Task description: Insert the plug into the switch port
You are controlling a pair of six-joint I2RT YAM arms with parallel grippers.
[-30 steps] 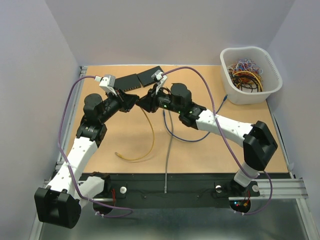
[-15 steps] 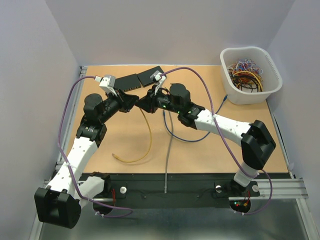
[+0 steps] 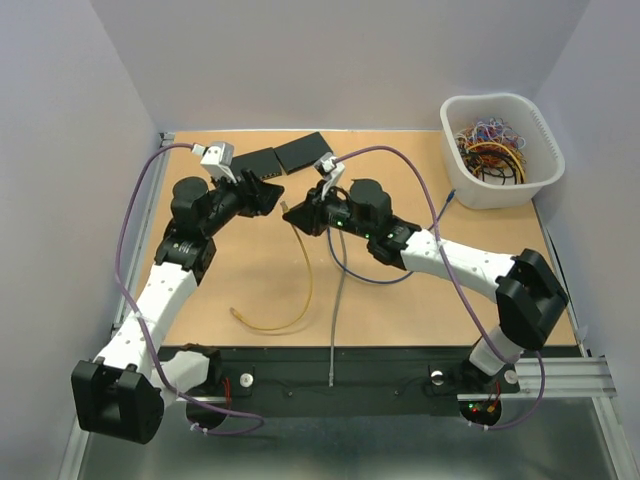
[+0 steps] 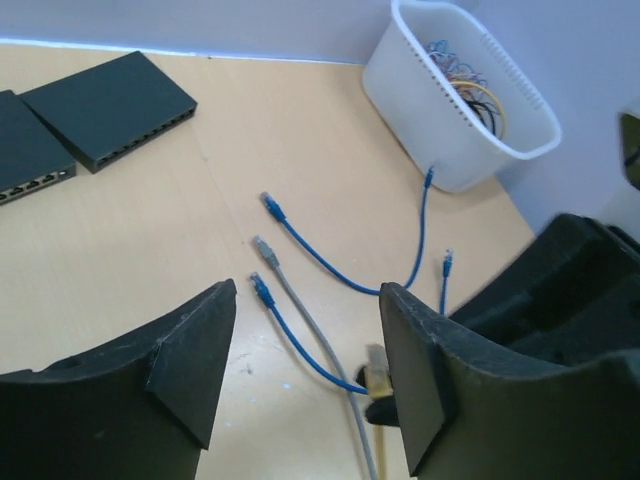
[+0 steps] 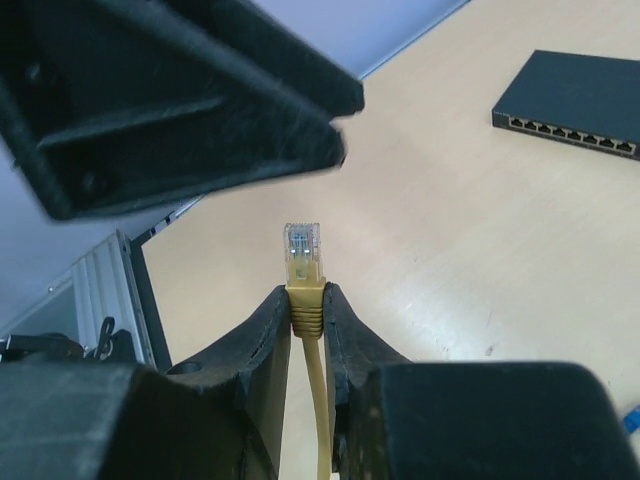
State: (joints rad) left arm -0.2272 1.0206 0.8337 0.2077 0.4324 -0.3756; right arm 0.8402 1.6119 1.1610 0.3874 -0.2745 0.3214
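Observation:
The yellow cable's clear plug [image 5: 303, 248] stands up between the fingertips of my right gripper [image 5: 306, 298], which is shut on its yellow boot. From above, the plug [image 3: 288, 208] points toward the back, beside my left gripper [image 3: 270, 194], which is open and empty a short gap away. In the left wrist view that open gripper [image 4: 305, 345] frames the plug [image 4: 377, 373] beside its right finger [image 4: 420, 370]. Two black switches [image 3: 250, 162] [image 3: 301, 152] lie at the back of the table, their port rows showing [image 4: 30, 180] [image 5: 572, 103].
The yellow cable [image 3: 300, 290] trails toward the near edge. Blue cables [image 4: 320, 255] and a grey cable [image 4: 300, 300] lie on the table in the middle. A white basket [image 3: 540, 125] of cables stands back right. My right arm [image 4: 570, 290] is close on the left gripper's right.
My left gripper has opened and moved a little toward the back of the table. The right gripper has pulled away to the right and nearer, keeping the yellow plug.

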